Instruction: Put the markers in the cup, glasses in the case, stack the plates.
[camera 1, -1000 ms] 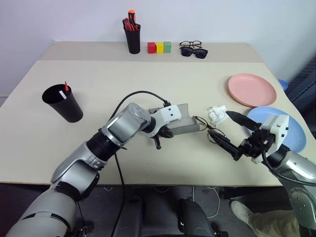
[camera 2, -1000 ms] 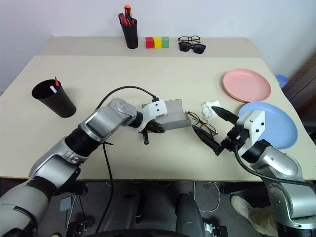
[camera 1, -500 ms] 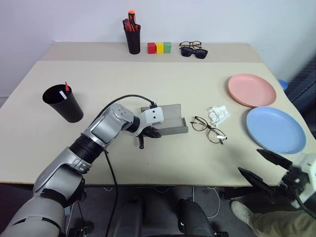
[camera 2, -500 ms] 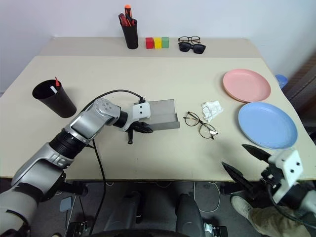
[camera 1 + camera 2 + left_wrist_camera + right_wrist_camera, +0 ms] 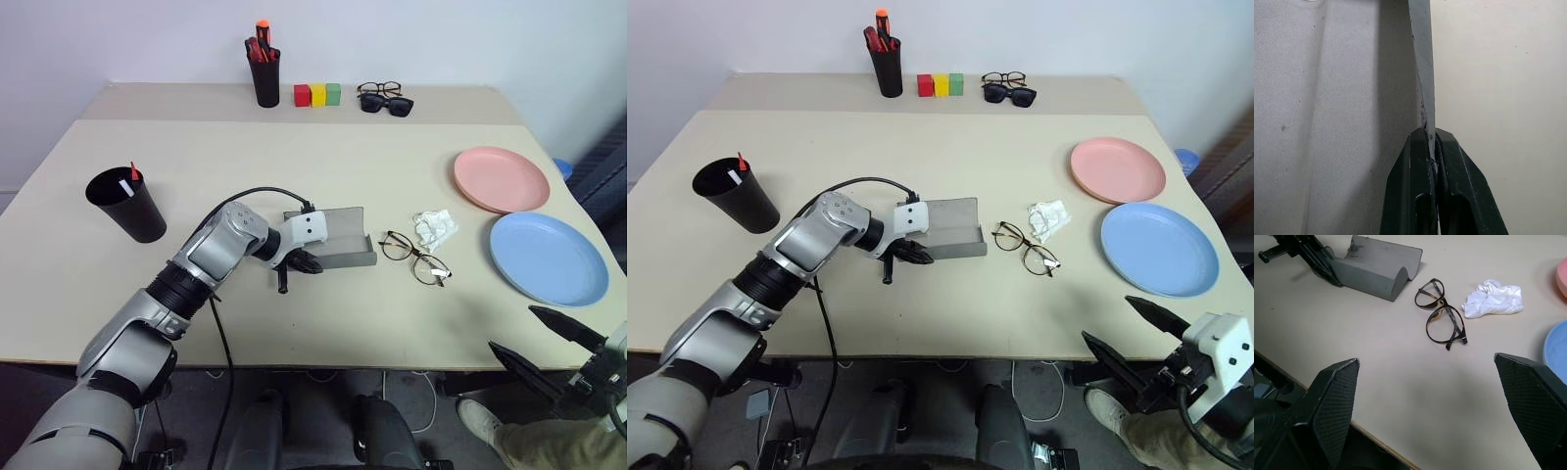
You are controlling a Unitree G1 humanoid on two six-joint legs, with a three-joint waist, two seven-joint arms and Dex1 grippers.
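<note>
Two hands are on record. Left hand (image 5: 300, 262) is clamped tight on the thin edge of the open grey case (image 5: 338, 245); the left wrist view shows both black fingers (image 5: 1409, 196) pinching that edge (image 5: 1422, 73) with no gap, a detail the head views cannot resolve. Case lies open near the middle of the tabletop (image 5: 294, 166), its hollow facing up.

Right hand (image 5: 1146, 338) sits off the near right edge of the tabletop, fingers spread wide, gripping nothing. The right wrist view, looking between its two fingers (image 5: 1332, 401), gives the clearest look at the glasses (image 5: 1442, 318): thin dark wire frame, lenses clear, temples folded, resting flat just beside the case's rounded end (image 5: 1381, 271) and apart from it. A crumpled white tissue (image 5: 1493, 298) lies just beside the glasses on the far side.

The head views add what the wrist views lack. Pink plate (image 5: 500, 178) and blue plate (image 5: 549, 257) lie side by side at the right, unstacked, rims close together. Black cup (image 5: 125, 204) stands upright at the left, with the markers (image 5: 130, 176) poking up inside: a red tip and a white barrel. At the far edge stand a pen holder (image 5: 263, 73) with red and orange pens, three coloured blocks (image 5: 316, 94) and two further pairs of eyewear (image 5: 384, 98).
</note>
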